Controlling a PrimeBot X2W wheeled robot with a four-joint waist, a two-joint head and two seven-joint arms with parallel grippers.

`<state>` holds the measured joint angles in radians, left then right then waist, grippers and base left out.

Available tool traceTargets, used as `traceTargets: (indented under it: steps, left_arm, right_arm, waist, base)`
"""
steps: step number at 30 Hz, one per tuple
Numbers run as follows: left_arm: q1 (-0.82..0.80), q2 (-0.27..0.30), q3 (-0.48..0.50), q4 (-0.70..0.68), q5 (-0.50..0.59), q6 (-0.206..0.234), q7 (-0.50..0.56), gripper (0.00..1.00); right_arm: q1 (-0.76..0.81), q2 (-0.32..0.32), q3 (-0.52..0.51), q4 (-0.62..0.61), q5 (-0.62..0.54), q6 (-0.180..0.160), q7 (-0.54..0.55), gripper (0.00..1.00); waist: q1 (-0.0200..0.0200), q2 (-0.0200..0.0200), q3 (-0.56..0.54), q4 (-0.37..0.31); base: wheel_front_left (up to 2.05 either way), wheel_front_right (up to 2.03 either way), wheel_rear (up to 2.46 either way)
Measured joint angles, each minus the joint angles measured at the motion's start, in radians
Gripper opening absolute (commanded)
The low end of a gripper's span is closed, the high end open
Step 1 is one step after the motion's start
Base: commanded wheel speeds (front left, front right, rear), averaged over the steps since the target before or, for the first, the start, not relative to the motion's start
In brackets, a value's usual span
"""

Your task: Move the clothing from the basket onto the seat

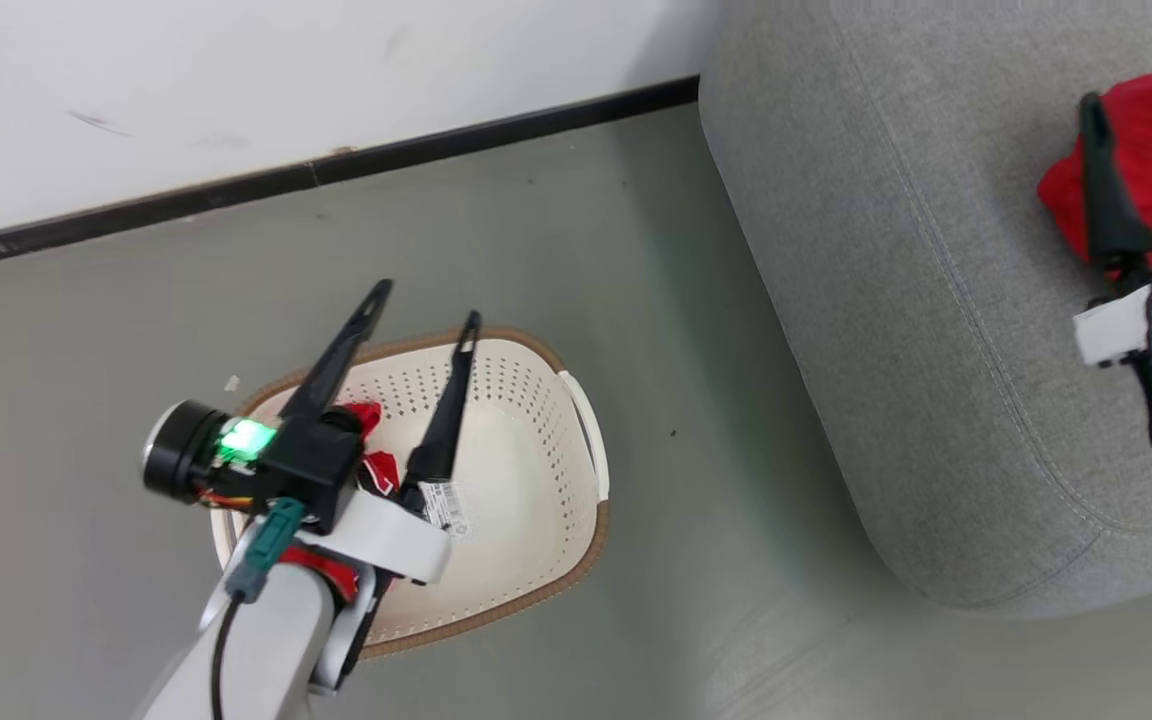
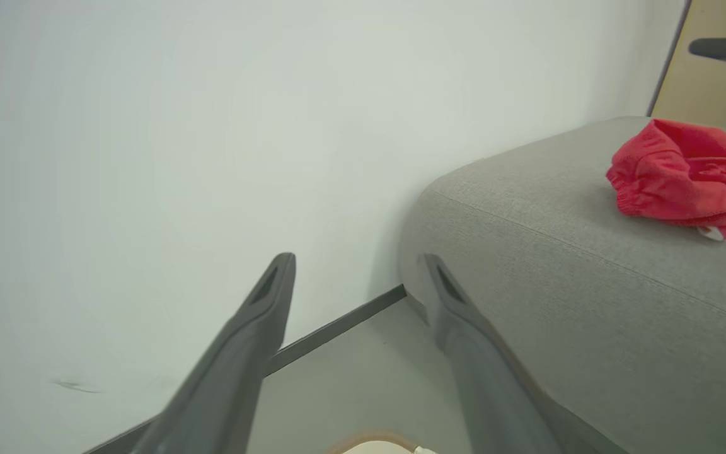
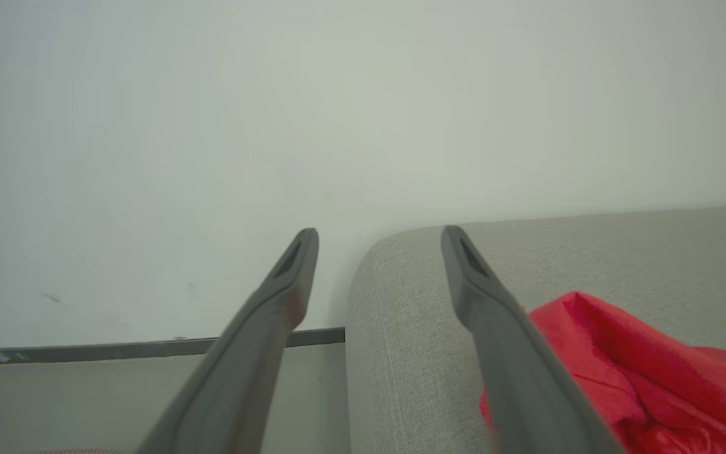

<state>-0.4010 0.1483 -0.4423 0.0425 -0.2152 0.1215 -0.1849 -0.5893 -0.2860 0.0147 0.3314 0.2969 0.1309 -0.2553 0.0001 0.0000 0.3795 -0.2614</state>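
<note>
The cream basket (image 1: 536, 450) stands on the floor, and its rim (image 2: 369, 441) peeks in at the bottom of the left wrist view. Red clothing (image 1: 368, 415) lies at its left side, mostly hidden under my left gripper (image 1: 426, 305), which hangs open above the basket with nothing between its fingers (image 2: 358, 261). To the right is the grey seat (image 1: 916, 300) (image 2: 558, 265) (image 3: 590, 252). On it lies a crumpled red garment (image 1: 1146, 170) (image 2: 678, 176) (image 3: 621, 372). My right gripper (image 1: 1141, 100) (image 3: 380, 234) is open just above that garment and holds nothing.
A white wall (image 1: 236, 80) with a black baseboard (image 1: 336, 170) runs behind the basket. Grey floor (image 1: 686, 400) separates basket and seat. A barcode sticker (image 1: 446, 505) sits inside the basket. A tan panel (image 2: 716, 88) stands beyond the seat.
</note>
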Motion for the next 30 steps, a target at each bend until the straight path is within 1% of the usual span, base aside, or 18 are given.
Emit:
traceTargets:
  steps: [7, 13, 18, 23, 30]
  left_arm:
    - [0.073, 0.012, 0.09, 0.043, -0.05, 0.051, -0.033, 1.0]
    - [0.144, 0.022, 0.149, 0.078, -0.073, 0.079, -0.047, 1.0]
    - [0.19, 0.025, 0.182, 0.098, -0.101, 0.09, -0.054, 1.0]
    - [0.238, 0.027, 0.207, 0.118, -0.116, 0.096, -0.057, 1.0]
    - [0.281, 0.021, 0.221, 0.124, -0.12, 0.096, -0.063, 1.0]
  right_arm:
    - [0.057, 0.04, 0.045, -0.044, -0.031, 0.0, 0.0, 1.0]
    - [0.12, 0.067, 0.087, -0.065, -0.053, 0.0, 0.0, 1.0]
    - [0.174, 0.081, 0.097, -0.074, -0.084, 0.0, 0.0, 1.0]
    - [0.259, 0.124, 0.108, -0.08, -0.105, 0.0, 0.0, 1.0]
    - [0.353, 0.165, 0.109, -0.085, -0.128, 0.0, 0.0, 1.0]
  waist:
    - [0.0, 0.0, -0.057, 0.032]
    - [0.0, 0.0, -0.107, 0.063]
    - [0.0, 0.0, -0.149, 0.087]
    - [0.0, 0.0, -0.2, 0.113]
    - [0.0, 0.0, -0.259, 0.135]
  base:
    - [0.0, 0.0, 0.0]
    - [0.0, 0.0, 0.0]
    - [0.0, 0.0, 0.0]
    - [0.0, 0.0, 0.0]
    - [0.0, 0.0, 0.0]
